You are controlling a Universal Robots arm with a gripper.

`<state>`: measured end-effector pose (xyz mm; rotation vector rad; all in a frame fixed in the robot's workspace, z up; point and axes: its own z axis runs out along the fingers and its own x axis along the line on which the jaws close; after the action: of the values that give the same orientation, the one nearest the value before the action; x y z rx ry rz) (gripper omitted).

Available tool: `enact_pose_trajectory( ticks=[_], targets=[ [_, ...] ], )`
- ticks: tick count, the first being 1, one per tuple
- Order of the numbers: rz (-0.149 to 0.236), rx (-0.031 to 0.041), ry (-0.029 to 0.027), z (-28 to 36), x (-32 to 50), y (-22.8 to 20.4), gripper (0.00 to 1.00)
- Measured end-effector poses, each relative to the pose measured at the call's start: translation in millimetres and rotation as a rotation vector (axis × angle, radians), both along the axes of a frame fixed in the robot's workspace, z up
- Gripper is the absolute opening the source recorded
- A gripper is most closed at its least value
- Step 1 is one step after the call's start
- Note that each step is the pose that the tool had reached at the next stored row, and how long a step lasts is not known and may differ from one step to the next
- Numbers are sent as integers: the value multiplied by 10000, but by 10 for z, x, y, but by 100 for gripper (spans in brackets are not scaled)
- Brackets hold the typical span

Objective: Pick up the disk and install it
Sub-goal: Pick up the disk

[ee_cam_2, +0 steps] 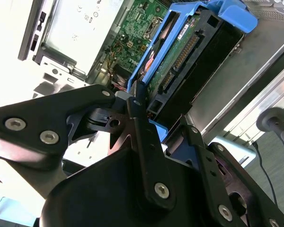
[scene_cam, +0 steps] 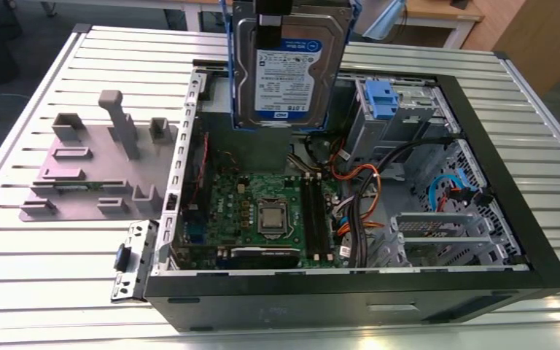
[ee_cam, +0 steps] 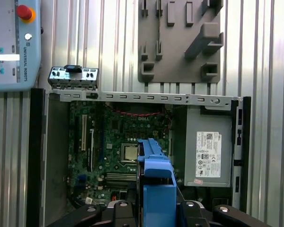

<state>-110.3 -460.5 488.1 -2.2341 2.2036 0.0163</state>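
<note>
Tool [ee_cam_2: 157,118] grips the disk [scene_cam: 294,65] above the computer case [scene_cam: 358,295], fingertips partly hidden.

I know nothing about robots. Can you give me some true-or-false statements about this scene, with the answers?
1. The disk hangs upright above the open computer case. True.
2. The pincer is empty. False: it is shut on the disk.
3. The grey stand sits inside the case. False: it lies on the table beside the case, at the exterior view's left.
4. The disk's label faces the exterior camera. True.
</note>
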Motion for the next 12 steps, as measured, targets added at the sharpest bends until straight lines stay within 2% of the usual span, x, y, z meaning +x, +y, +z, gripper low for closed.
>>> enact_pose_trajectory(
  ticks=[12],
  targets=[
    [0, -7, 0, -1, 26, 0, 36]
  ],
)
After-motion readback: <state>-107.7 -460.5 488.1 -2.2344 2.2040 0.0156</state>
